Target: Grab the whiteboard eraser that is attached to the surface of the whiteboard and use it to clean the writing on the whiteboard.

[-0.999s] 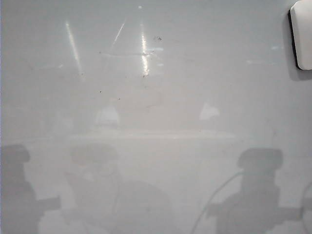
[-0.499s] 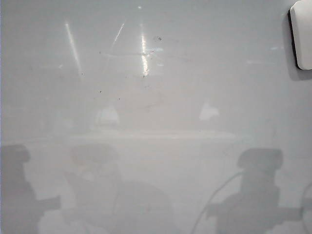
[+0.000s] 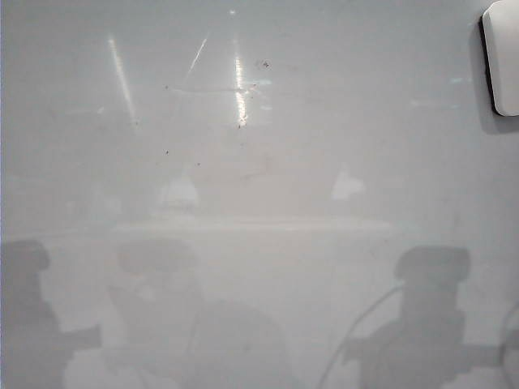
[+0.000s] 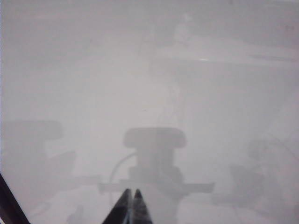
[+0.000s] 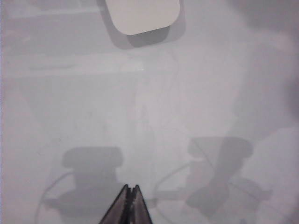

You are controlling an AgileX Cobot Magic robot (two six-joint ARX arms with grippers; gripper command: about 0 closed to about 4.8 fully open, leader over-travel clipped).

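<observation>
The whiteboard fills the exterior view, glossy grey-white with glare streaks and faint smudges. The whiteboard eraser, a white rounded block with a dark edge, sticks to the board at the top right corner, partly cut off by the frame. In the right wrist view the eraser lies well ahead of my right gripper, which is shut and empty. My left gripper is shut and empty too, over bare whiteboard. No red writing shows in any view. Neither gripper itself appears in the exterior view.
Grey shadows of the two arms and of a cable fall across the lower part of the board. A few tiny dark specks and thin scratches sit near the glare streaks at the upper middle.
</observation>
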